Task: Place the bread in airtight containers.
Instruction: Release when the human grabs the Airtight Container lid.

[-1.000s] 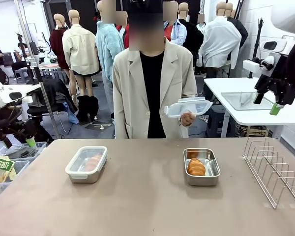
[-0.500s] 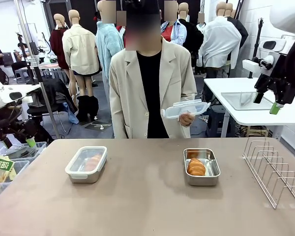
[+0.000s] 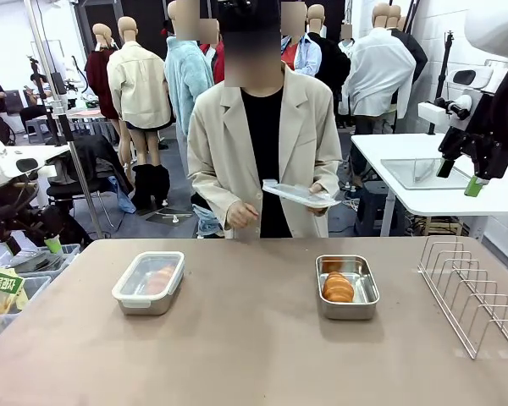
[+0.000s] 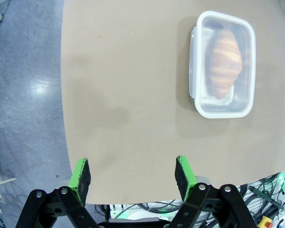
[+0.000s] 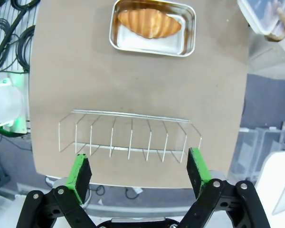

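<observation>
Both arms parked off the worktop [image 3: 254,355], out of the person's way. Left end effector [image 4: 133,172] hangs above the left edge, jaws spread wide, nothing held. Right end effector [image 5: 138,173] hovers over the wire rack [image 3: 474,292], jaws equally wide, empty.

Left container [image 3: 148,283]: lid on, one roll [image 4: 223,61] visible through the clear plastic, so that one looks done. Right container [image 3: 347,288]: open, a second roll [image 3: 338,288] lying inside, no lid. Person at the far side holds the missing lid [image 3: 298,194] flat in one hand [image 3: 323,200] roughly above that box, likely to bring it down and seal. Other hand [image 3: 240,216] hangs free near the far edge.

Worktop is plain matte brown, otherwise bare apart from the rack at the right. Bins of packaged goods [image 3: 17,283] sit beside its left end. Room behind: grey floor, a white table [image 3: 423,182] at right.
</observation>
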You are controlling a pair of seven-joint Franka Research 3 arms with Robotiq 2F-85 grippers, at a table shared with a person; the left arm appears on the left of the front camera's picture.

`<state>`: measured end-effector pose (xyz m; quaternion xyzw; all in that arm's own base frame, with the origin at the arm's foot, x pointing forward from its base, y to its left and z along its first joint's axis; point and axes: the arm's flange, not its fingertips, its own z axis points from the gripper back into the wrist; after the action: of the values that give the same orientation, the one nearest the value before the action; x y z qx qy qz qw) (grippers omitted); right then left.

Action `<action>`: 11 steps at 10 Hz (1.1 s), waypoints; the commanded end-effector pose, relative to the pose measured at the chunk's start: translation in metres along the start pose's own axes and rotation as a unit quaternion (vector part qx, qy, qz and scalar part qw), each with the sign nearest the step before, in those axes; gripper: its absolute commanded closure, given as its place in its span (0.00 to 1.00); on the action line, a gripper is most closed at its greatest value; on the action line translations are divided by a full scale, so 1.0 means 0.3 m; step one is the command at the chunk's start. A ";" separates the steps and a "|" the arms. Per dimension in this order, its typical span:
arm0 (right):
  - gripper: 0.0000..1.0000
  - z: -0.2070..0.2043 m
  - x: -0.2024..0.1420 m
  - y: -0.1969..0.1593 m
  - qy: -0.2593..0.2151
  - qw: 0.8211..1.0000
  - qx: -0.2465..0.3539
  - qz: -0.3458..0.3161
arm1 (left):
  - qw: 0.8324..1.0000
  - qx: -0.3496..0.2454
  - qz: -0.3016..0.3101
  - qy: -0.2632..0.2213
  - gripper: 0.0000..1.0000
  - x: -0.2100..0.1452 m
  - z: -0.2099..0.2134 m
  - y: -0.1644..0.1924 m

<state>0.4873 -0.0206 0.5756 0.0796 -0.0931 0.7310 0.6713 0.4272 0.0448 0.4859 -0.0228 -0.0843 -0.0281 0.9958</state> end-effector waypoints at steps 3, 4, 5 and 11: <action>0.00 -0.004 -0.001 0.010 -0.006 1.000 0.003 0.003 | 1.000 0.000 0.006 -0.004 0.08 0.002 0.001 -0.001; 0.00 -0.004 -0.001 0.010 -0.006 1.000 0.003 0.003 | 1.000 0.000 0.006 -0.004 0.08 0.002 0.001 -0.001; 0.00 -0.004 -0.001 0.010 -0.006 1.000 0.003 0.003 | 1.000 0.000 0.006 -0.004 0.08 0.002 0.001 -0.001; 0.00 -0.004 -0.001 0.010 -0.006 1.000 0.003 0.003 | 1.000 0.000 0.006 -0.004 0.08 0.002 0.001 -0.001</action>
<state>0.4873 -0.0209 0.5757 0.0794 -0.0930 0.7308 0.6716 0.4272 0.0448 0.4859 -0.0228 -0.0843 -0.0281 0.9958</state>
